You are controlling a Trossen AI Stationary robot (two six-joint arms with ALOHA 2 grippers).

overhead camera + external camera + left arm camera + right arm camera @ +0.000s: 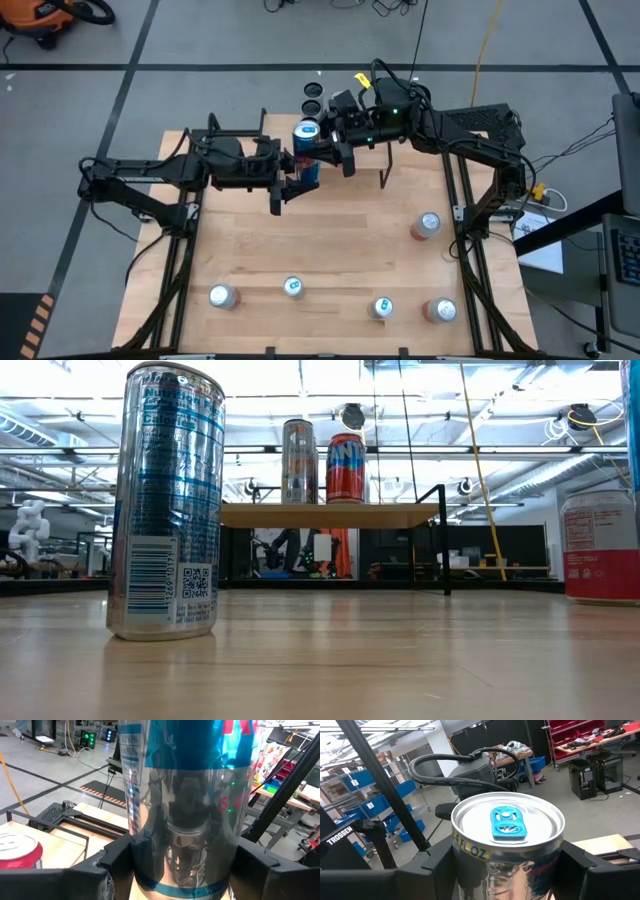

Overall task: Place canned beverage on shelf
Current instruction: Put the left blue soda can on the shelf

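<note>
A tall blue and silver beverage can [307, 160] stands upright in the air over the table's far middle, between my two grippers. My right gripper [320, 148] reaches in level from the right and is shut on it. My left gripper [298, 180] reaches in level from the left, lower on the can [185, 795]. The right wrist view shows the can's lid and blue tab [508, 825]. In the low view the shelf [330, 515] stands at the far side on black legs. The arms hide most of it in the high view. My left gripper has its two fingers [117, 865] on opposite sides of the can's lower body [145, 860], just above its base. They come level from the table's left, and no gap shows. The can stands upright. My right gripper pinches the can's upper body [470, 855], just under the lid's rim, between its two fingers [580, 865]. The fingers come level from the table's right. The can is upright and lifted clear of the table and the shelf.
A silver can [298, 460] and a red can [345, 468] stand on the shelf. Several more cans stand on the tabletop: near the front edge [222, 296] [293, 287] [382, 307] [440, 310] and at mid right [427, 225]. Free board lies in the table's middle.
</note>
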